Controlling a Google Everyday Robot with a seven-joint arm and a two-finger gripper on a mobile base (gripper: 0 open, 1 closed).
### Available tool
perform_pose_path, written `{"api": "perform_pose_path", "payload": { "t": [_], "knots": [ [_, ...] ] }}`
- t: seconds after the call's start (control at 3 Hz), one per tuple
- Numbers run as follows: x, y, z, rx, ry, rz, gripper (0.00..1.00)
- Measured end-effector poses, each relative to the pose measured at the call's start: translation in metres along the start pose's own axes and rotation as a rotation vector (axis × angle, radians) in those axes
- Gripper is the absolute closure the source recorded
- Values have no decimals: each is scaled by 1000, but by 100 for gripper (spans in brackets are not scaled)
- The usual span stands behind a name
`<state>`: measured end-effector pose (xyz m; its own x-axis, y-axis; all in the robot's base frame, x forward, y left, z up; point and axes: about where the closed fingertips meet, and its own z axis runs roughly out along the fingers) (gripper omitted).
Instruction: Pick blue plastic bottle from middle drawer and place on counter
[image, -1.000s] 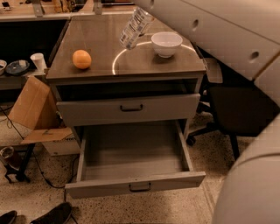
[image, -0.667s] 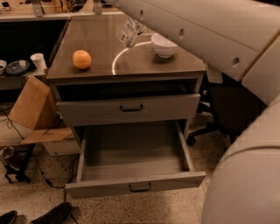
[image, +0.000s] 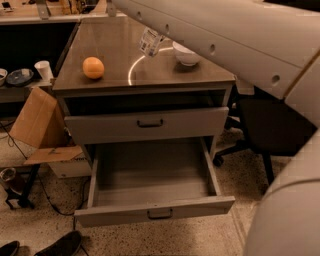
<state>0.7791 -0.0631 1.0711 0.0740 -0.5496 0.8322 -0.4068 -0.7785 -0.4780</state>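
The blue plastic bottle (image: 150, 42) hangs tilted over the back half of the counter (image: 110, 47), just left of a white bowl (image: 186, 53) that sits near the back right corner. Its upper end meets the underside of the robot arm (image: 235, 45). The gripper is out of sight behind that pale arm shell, just above the bottle, holding it, but how wide it stands cannot be told. Whether the bottle's lower end touches the glossy top cannot be told either. A thin white circle line (image: 131, 70) curves beneath it, and an orange (image: 93, 67) rests well apart, toward the front left corner. The front edge and the middle of the top are bare. Below, the taller-fronted drawer (image: 147, 124) stands slightly out, and under it the middle drawer (image: 150, 167) is pulled far out, showing a bare grey floor. To the left of the cabinet a cardboard box (image: 37, 120) leans, with a white paper cup (image: 43, 70) on a low shelf behind it. To the right a dark office chair (image: 272, 127) stands close to the cabinet's side. The speckled floor (image: 235, 175) lies open in front of the drawer, apart from dark shoes (image: 55, 245) at the lower left.
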Motion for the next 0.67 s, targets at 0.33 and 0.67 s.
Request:
{"api": "perform_pose_path", "payload": {
  "t": [0.33,0.67],
  "knots": [
    [2,0,0,21,-11,-31,100],
    [3,-1,-1,41,-14,-75,100]
  ]
}}
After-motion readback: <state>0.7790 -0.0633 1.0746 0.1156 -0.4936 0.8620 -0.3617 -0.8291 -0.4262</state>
